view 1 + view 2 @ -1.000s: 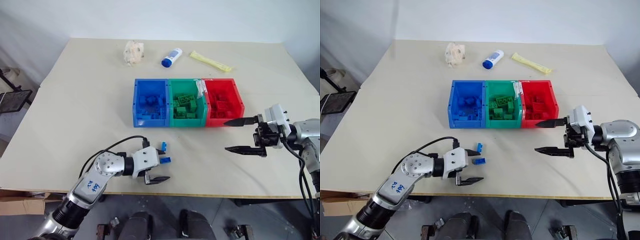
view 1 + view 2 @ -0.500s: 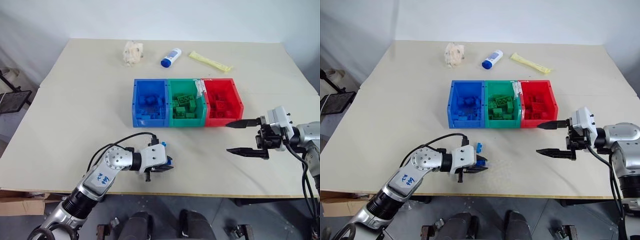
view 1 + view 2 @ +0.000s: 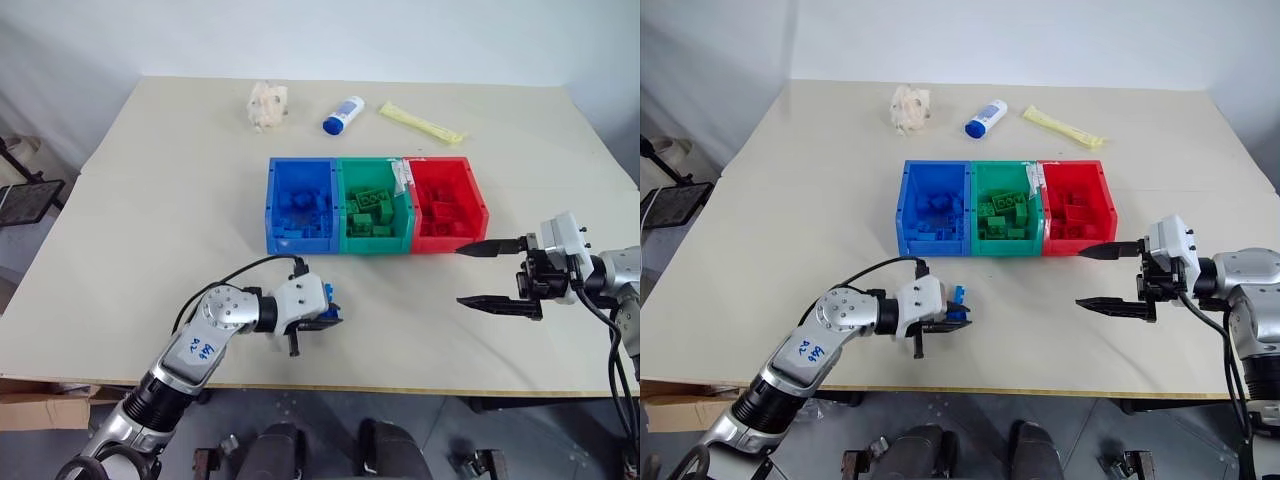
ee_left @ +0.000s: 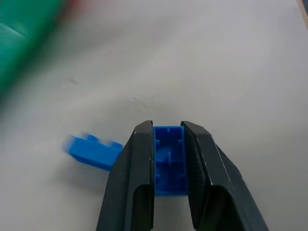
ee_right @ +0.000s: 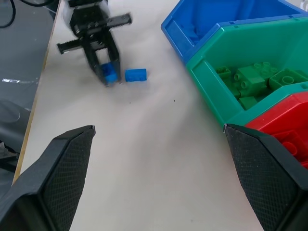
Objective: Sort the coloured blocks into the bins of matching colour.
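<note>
Beige table, pale wall behind

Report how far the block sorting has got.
Mostly done: the blue bin, green bin and red bin each hold bricks of their own colour. In hand: the left gripper has its jaws shut on a blue brick near the table's front edge. Left: that brick and a second loose blue brick beside it must go into the blue bin. The right gripper waits open, holding nothing.
</note>
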### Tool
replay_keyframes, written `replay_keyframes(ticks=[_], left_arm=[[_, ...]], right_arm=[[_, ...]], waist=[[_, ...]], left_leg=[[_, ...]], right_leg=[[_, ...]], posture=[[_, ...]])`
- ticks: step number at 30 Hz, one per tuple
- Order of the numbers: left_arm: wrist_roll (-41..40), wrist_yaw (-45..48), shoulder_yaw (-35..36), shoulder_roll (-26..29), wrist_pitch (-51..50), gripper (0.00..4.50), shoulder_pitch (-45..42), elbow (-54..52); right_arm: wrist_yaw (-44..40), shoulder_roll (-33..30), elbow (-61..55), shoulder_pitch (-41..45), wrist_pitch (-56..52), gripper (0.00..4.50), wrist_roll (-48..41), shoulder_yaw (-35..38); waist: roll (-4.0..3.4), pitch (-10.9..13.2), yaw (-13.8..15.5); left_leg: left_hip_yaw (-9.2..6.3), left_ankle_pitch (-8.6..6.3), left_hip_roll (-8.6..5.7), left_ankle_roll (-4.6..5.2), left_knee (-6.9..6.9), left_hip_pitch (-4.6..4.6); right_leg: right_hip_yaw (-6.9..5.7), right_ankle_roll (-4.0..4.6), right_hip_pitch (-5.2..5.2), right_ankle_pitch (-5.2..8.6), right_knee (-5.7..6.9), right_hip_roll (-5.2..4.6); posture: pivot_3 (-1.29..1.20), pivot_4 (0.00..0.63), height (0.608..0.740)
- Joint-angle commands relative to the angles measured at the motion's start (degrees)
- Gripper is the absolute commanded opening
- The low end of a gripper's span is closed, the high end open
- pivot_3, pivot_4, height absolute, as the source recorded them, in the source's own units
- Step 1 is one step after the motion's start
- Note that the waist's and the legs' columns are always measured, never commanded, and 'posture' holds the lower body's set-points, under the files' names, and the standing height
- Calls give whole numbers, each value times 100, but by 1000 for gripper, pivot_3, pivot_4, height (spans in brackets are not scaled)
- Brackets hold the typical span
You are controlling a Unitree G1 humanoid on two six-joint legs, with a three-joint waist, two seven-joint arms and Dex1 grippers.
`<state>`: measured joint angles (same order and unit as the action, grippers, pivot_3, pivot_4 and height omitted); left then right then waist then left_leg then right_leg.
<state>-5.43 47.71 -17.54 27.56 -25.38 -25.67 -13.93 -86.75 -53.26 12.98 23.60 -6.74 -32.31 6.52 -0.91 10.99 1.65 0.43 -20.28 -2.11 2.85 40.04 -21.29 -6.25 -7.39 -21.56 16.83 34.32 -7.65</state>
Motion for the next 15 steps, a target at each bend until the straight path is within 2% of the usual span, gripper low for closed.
replay_keyframes(ticks=[1,8,10,15], left_arm=[[-215,-226,567,-67,-135,486,-522,-192],[196,-674,927,-8,463,486,-1672,1217],[407,-684,835,95,766,1216,-1814,1625],[515,-571,783,68,1249,2668,-2032,2347]], right_arm=[[89,75,-221,10,-152,4500,-225,332],[411,399,-288,260,-311,4500,-342,523],[423,428,-280,284,-307,4500,-321,537],[457,488,-150,368,-203,4500,-227,557]], waist=[[0,0,-4],[0,0,-11],[0,0,-11],[2,1,5]], left_leg=[[0,0,0,0,0,0],[2,1,-6,1,-1,3],[2,1,-8,1,-5,3],[-1,3,-13,4,-6,-2]], right_leg=[[0,0,0,0,0,0],[-8,-2,-1,-1,11,20],[-11,-3,-2,-1,12,22],[-22,-6,-3,-3,13,21]], posture=[[0,150,740],[0,150,740],[0,150,740],[0,150,740]])
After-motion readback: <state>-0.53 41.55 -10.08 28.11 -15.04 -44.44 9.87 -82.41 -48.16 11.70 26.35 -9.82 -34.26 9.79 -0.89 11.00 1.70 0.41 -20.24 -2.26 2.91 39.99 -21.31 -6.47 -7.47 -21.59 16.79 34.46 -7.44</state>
